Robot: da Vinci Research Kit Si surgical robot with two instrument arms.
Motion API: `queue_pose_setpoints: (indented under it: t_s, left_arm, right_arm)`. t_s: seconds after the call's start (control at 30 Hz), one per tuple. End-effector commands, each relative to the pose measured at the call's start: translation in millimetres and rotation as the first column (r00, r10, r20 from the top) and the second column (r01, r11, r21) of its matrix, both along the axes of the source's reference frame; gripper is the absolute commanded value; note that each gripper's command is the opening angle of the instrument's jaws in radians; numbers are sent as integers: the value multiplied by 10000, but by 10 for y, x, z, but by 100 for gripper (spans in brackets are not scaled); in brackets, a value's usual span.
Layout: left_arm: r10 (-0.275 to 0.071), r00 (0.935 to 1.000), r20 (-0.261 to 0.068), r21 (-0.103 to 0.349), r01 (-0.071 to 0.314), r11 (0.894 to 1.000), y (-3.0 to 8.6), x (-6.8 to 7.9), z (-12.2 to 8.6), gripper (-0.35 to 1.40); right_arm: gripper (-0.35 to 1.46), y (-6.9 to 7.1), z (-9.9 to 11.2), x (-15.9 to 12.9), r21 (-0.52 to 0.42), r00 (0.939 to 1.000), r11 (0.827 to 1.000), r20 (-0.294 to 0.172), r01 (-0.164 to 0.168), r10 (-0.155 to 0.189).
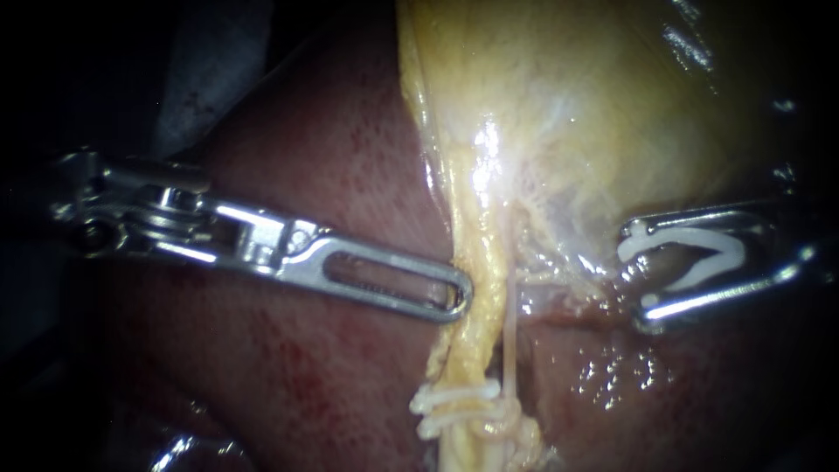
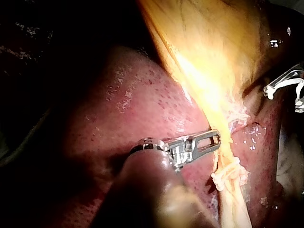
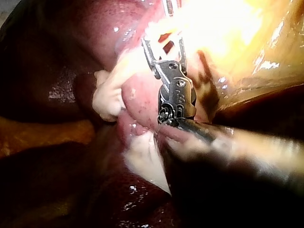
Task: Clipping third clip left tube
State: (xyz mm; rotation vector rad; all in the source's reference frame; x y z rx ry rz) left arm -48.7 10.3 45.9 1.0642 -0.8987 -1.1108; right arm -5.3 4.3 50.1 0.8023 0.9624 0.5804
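The left tube (image 1: 479, 280) is a yellow band running down from the gallbladder (image 1: 568, 105). Two white clips (image 1: 450, 400) sit across it low down, also seen ahead of my left instrument (image 2: 229, 176). My left instrument (image 1: 463, 297) has slotted jaws lying together, the tip touching the tube's left edge (image 2: 217, 138). My right instrument (image 1: 636, 275) stands to the right of the tube, apart from it. Its jaws are spread wide and carry a white open clip (image 1: 690, 258) between them (image 2: 285, 85). A thin pale strand (image 1: 509, 336) runs beside the tube.
Red liver (image 1: 332, 175) lies under and left of the tube, with wet liver (image 1: 629, 376) below my right instrument. In the right wrist view my right instrument (image 3: 164, 45) points at brightly lit yellow tissue, a pale lump (image 3: 107, 95) beside it.
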Motion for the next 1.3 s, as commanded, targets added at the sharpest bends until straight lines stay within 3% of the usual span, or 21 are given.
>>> queue_pose_setpoints:
  t_s: [0.03, 0.27, 0.53, 0.9, 1.3]
  left_arm:
    - [0, 10000, -4, -1, 0, 10000, 0, 0, 0, -35]
    - [58, 10000, 54, 44, -58, 10000, 1, 10, -8, -35]
    - [104, 9999, 107, 199, -106, 9997, -8, 33, -28, -35]
    - [-151, 9997, 215, 301, 145, 9994, 0, 61, -63, -35]
    - [-240, 9995, 219, 325, 233, 9992, 1, 61, -70, -35]
  right_arm:
    - [56, 0, 0, 0, 0, 10000, 10000, 1, -2, 2]
    - [56, -1, 0, 0, 11, 10000, 10000, -11, 25, -25]
    - [54, -7, 4, 2, 1, 9999, 9999, -49, 108, -108]
    - [54, -24, 17, 21, 15, 9992, 9993, -156, 363, -363]
    - [53, -55, 36, 67, 66, 9966, 9970, -299, 769, -767]
